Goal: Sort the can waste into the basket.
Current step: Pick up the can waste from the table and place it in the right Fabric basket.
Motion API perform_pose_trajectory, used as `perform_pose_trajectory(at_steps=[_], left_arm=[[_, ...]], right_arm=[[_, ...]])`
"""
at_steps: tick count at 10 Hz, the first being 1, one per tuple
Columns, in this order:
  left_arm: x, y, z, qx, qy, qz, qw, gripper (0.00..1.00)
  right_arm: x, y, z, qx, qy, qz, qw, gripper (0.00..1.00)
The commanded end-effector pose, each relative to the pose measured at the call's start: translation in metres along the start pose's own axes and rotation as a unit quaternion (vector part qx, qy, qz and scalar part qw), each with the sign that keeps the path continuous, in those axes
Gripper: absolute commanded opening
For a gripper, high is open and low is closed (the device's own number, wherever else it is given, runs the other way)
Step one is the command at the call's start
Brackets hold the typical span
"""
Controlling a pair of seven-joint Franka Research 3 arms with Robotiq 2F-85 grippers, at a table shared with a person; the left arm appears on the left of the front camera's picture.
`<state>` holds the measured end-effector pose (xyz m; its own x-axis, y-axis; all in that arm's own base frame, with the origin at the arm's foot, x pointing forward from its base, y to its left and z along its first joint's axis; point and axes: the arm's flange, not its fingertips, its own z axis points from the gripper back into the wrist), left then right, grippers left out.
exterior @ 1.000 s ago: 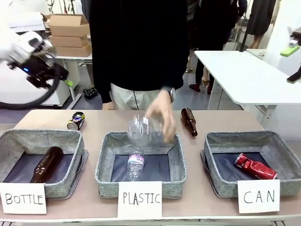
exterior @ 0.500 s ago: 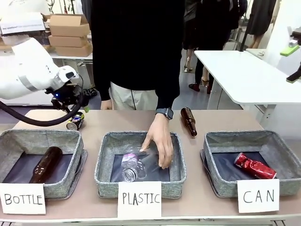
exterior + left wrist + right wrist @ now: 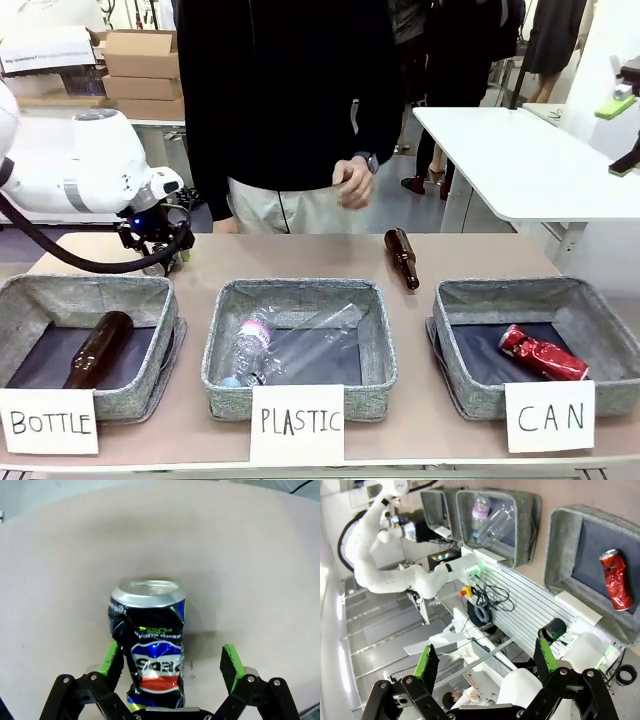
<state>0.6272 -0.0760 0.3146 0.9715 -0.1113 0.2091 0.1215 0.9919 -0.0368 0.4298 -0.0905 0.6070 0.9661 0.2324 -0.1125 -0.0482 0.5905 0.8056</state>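
- Our left gripper (image 3: 170,655) has come down from high at the far left to the dark can (image 3: 152,645). The can sits on the table (image 3: 480,255) just behind the BOTTLE basket (image 3: 90,290). The jaws stand wide with a pad on either side of it, and we see no squeeze yet.
- The person's hand (image 3: 352,182) has left a clear bottle (image 3: 300,345) in the PLASTIC basket (image 3: 225,385) and pulled back to the waist. We judge the middle free for a carry across.
- The red can (image 3: 543,354) lies unmoved in the CAN basket (image 3: 455,385), near right.
- Our right gripper (image 3: 485,655) hangs high, its jaws wide and empty.
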Motion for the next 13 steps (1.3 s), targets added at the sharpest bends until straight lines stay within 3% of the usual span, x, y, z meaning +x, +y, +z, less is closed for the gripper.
perform_pose_trajectory(at_steps=[1, 2, 3, 4, 5, 6, 7, 13], left_arm=[[0.006, -0.004, -0.004, 0.020, -0.002, 0.010, 1.000, 1.00], [0.006, -0.004, -0.005, 0.010, 0.007, 0.016, 1.000, 1.00], [0.005, -0.004, -0.005, 0.023, 0.011, 0.017, 1.000, 0.41], [0.004, -0.004, -0.004, 0.028, 0.009, 0.018, 0.999, 0.41], [0.004, -0.005, -0.003, 0.029, 0.008, 0.019, 0.999, 0.00], [0.004, -0.004, -0.003, 0.028, 0.009, 0.019, 0.999, 0.36], [0.003, -0.005, -0.004, 0.031, 0.011, 0.019, 0.999, 0.00], [0.004, 0.006, 0.009, 0.029, 0.000, 0.028, 0.999, 0.00]], right_arm=[[-0.002, -0.002, -0.003, -0.004, -0.007, 0.009, 1.000, 1.00], [-0.002, -0.002, -0.003, -0.004, -0.007, 0.009, 1.000, 1.00], [-0.002, -0.002, -0.003, -0.004, -0.007, 0.009, 1.000, 1.00], [-0.002, -0.002, -0.003, -0.004, -0.007, 0.009, 1.000, 1.00], [-0.002, -0.002, -0.003, -0.004, -0.007, 0.009, 1.000, 1.00], [-0.002, -0.002, -0.003, -0.004, -0.007, 0.009, 1.000, 1.00], [-0.002, -0.002, -0.003, -0.004, -0.007, 0.009, 1.000, 1.00], [-0.002, -0.002, -0.003, -0.004, -0.007, 0.009, 1.000, 1.00]])
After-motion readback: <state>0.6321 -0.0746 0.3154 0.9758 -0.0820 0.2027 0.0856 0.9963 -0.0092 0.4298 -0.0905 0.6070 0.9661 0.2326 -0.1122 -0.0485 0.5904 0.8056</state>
